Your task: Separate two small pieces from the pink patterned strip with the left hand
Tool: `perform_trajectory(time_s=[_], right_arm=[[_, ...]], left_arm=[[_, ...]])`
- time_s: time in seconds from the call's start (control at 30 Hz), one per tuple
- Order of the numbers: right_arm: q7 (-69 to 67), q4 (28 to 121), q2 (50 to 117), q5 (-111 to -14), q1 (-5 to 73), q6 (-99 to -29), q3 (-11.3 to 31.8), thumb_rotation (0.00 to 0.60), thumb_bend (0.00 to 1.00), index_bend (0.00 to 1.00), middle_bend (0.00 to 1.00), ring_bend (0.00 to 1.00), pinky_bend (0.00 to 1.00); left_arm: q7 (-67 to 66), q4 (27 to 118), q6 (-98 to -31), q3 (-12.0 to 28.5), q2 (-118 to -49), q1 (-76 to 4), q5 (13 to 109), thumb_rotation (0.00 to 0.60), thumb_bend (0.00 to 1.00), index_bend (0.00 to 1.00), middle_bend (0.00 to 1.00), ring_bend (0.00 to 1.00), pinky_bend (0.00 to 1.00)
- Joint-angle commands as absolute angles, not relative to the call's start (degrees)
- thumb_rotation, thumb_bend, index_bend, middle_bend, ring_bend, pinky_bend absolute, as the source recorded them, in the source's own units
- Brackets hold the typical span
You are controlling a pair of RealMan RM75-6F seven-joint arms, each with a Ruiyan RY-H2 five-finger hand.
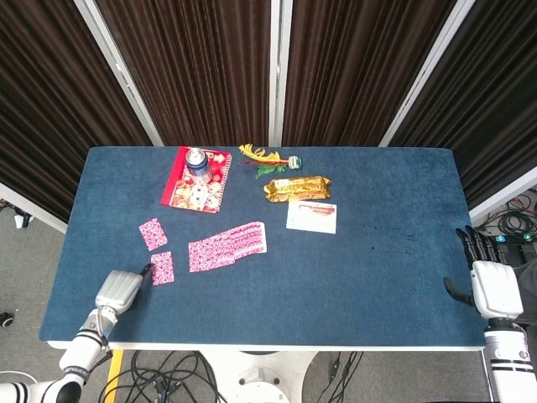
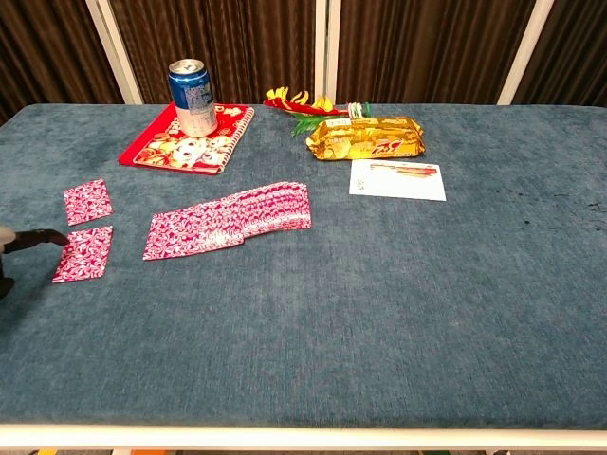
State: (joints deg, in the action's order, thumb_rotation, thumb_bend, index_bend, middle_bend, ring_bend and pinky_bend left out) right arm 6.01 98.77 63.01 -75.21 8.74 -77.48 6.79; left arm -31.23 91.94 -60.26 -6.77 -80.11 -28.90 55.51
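The pink patterned strip point(image 1: 226, 246) point(image 2: 228, 220) lies fanned out left of the table's middle. Two small pink pieces lie apart from it to the left. One piece point(image 1: 153, 233) point(image 2: 87, 201) is farther back. The other piece point(image 1: 161, 268) point(image 2: 83, 254) is nearer the front. My left hand point(image 1: 117, 290) is at the front left edge, back upward. One dark finger point(image 2: 40, 237) reaches to the near piece's left corner, and the rest of the fingers are hidden. My right hand point(image 1: 489, 281) rests off the table's right edge with fingers straight and apart, holding nothing.
At the back left a blue can point(image 2: 193, 97) stands on a red booklet point(image 2: 175, 144). A gold snack packet point(image 2: 365, 137), a white card point(image 2: 398, 179) and a yellow-red-green item point(image 2: 303, 102) lie at the back middle. Dark curtains hang behind the table.
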Motion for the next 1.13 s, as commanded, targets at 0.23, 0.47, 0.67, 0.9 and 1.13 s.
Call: perform_trajectory(time_s=[0.23, 0.47, 0.67, 0.9, 1.13], right_arm=[[6.78, 99.26, 63.17, -75.00, 8.91, -77.63, 6.94, 0.600, 0.21, 0.00, 0.00, 0.00, 0.00], [6.32, 99.39, 62.63, -75.09, 8.73, -78.52, 7.43, 0.600, 0.21, 0.00, 0.00, 0.00, 0.00], [5.66, 99.26, 62.17, -75.12, 8.22, -79.97, 7.98, 0.600, 0.21, 0.00, 0.00, 0.00, 0.00], [3.42, 99.01, 61.89, -75.44, 7.48, -81.80, 8.73, 0.600, 0.17, 0.00, 0.00, 0.00, 0.00], [3.44, 99.00, 61.85, -75.77, 6.96, -82.81, 8.78, 0.600, 0.17, 0.00, 0.00, 0.00, 0.00]], left_arm=[[-29.52, 93.21, -61.71, -5.62, -78.62, -27.88, 57.66, 0.600, 0.65, 0.09, 0.86, 0.88, 0.84], [-23.80, 94.92, -68.30, -1.68, -76.30, -26.51, 64.99, 0.600, 0.59, 0.10, 0.79, 0.84, 0.78], [-17.50, 90.90, -78.09, 2.27, -76.64, -23.83, 71.97, 0.600, 0.44, 0.15, 0.43, 0.35, 0.44], [-14.96, 91.34, -82.38, 4.74, -75.82, -20.73, 71.44, 0.308, 0.18, 0.11, 0.00, 0.00, 0.01], [-16.90, 95.33, -81.15, 4.62, -72.75, -18.68, 68.52, 0.287, 0.16, 0.10, 0.00, 0.00, 0.01]])
